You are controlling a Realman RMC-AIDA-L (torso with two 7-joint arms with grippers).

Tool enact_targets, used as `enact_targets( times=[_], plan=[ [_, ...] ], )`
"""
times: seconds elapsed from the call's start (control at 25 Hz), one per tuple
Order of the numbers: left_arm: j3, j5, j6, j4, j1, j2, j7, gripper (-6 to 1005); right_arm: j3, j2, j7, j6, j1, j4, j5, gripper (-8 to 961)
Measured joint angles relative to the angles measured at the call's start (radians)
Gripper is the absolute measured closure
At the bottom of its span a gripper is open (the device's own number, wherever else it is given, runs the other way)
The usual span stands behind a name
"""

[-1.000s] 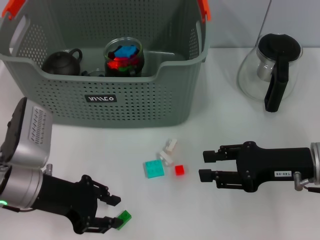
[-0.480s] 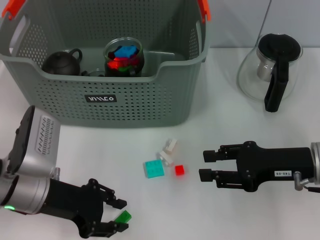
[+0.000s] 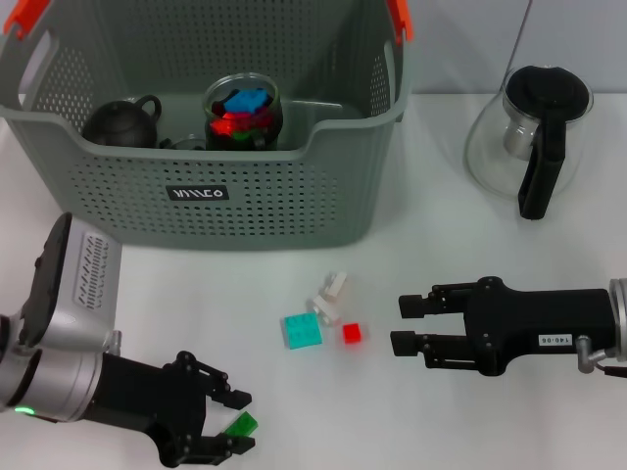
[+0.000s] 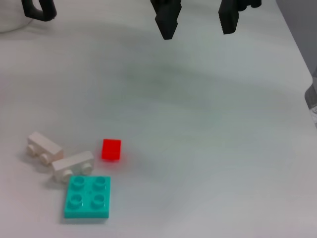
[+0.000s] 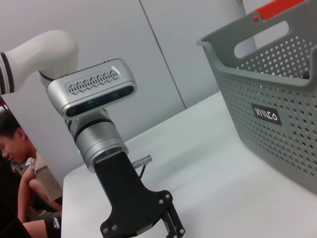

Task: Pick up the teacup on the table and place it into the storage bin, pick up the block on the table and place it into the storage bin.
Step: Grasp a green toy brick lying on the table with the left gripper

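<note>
1. Hanging low over the table (image 3: 490, 411), the left gripper (image 3: 231, 426) sat at the near left, with its fingers spread around a green block (image 3: 241, 424).
2. The green block lay on the table between those fingers; I could not tell if they pressed on it.
3. A teal block (image 3: 302, 330) lay ahead of the left gripper, toward the bin (image 3: 255, 211).
4. Two white blocks (image 3: 330, 297) lay just past the teal block, and one touched it.
5. A small red block (image 3: 352, 333) sat just beside the teal block, on the side nearer the right gripper (image 3: 406, 324).
6. The right gripper hung some way above the table with its fingers apart, holding nothing, and its tips pointed at the red block from close by.
7. The bin stood far ahead of both grippers, at the back of the table.
8. Inside the bin were a dark teapot (image 3: 122, 121) and a glass cup (image 3: 243, 113) full of bright blocks.
9. A glass pot (image 3: 530, 137) with a black lid stood on the table beside the bin, ahead of the right gripper.
10. The left wrist view showed the teal block (image 4: 87, 197), the white blocks (image 4: 59, 156) and the red block (image 4: 111, 149), with the right gripper (image 4: 196, 25) far past them.
11. The right wrist view showed the left arm (image 5: 101, 129) low on the table, and the bin (image 5: 277, 94) off to one side.
</note>
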Motion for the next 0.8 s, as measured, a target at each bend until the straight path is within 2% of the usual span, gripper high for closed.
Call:
enact_targets(
  times=[0.52, 0.8],
  plan=[
    [0.004, 0.011, -0.062, -0.025, 0.000, 0.003, 0.001, 540, 0.000, 0.000, 0.001, 0.000, -0.006, 0.000, 0.000, 375],
    [-0.022, 0.012, -0.060, 0.007, 0.004, 0.006, -0.006, 542, 0.000, -0.001, 0.002, -0.001, -0.006, 0.000, 0.000, 376]
  ],
)
